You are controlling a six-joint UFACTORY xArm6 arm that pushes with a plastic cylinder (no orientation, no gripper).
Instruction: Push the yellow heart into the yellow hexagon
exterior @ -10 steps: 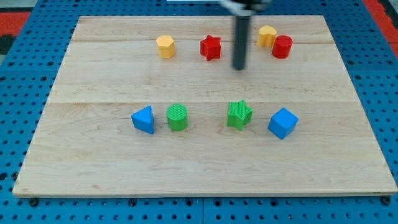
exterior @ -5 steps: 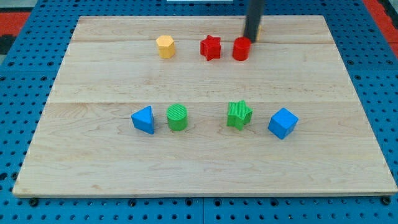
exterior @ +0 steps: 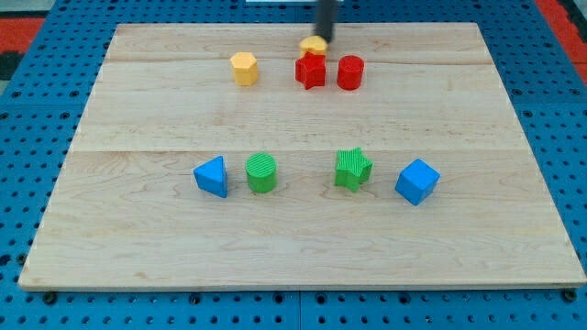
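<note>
Your tip [exterior: 325,42]: bare rod, nothing to close | yellow heart [exterior: 313,45] touching its left | yellow hexagon [exterior: 244,68] further left, slightly nearer the view's bottom | push left.

— Where is my tip [exterior: 325,41] sitting?
— At the view's top, touching the yellow heart [exterior: 313,45] on its right side. The red star [exterior: 311,71] lies just below the heart.
— And along that row?
— I see the yellow hexagon [exterior: 244,68] left of the star, well apart; the red cylinder [exterior: 350,72] just right of it.
— The lower row on the board [exterior: 138,229]?
— From the view's left: blue triangle [exterior: 212,176], green cylinder [exterior: 261,172], green star [exterior: 352,169], blue cube [exterior: 417,181].
</note>
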